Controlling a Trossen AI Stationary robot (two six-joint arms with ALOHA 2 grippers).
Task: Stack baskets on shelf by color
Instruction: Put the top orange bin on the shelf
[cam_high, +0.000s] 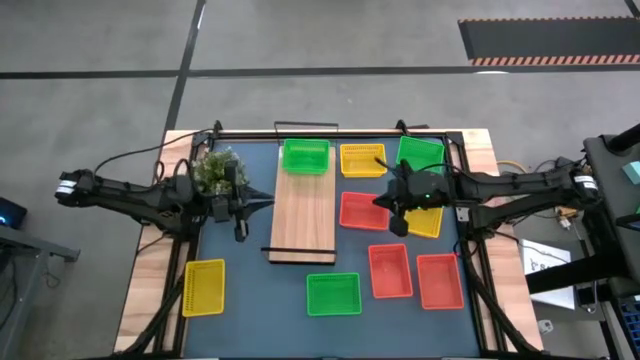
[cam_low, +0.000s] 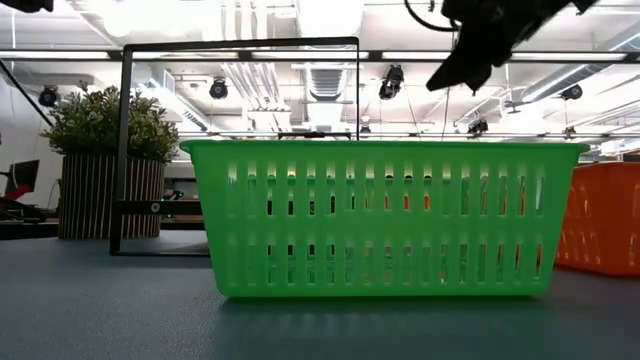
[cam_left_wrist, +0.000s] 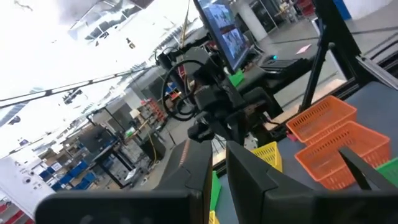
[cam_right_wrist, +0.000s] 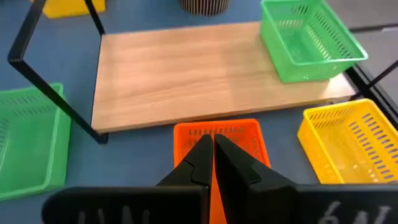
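Note:
The light-wood shelf (cam_high: 303, 222) lies mid-table, with one green basket (cam_high: 305, 156) on its far end. The other baskets rest on the blue tabletop. A yellow one (cam_high: 362, 160) and a green one (cam_high: 421, 150) are at the far right. A red one (cam_high: 360, 212) sits beside the shelf. A yellow one (cam_high: 428, 222) lies under my right arm. My right gripper (cam_high: 386, 205) is shut and empty, raised above the red basket's (cam_right_wrist: 217, 134) right side. My left gripper (cam_high: 266, 203) is shut and empty, at the shelf's left edge.
Two red baskets (cam_high: 390, 270) (cam_high: 440, 280), a green one (cam_high: 333, 294) and a yellow one (cam_high: 204, 286) sit near the table's front. The green one fills the low view (cam_low: 385, 215). A potted plant (cam_high: 218, 170) stands at the far left. Black rails (cam_right_wrist: 59, 87) stand at the shelf's ends.

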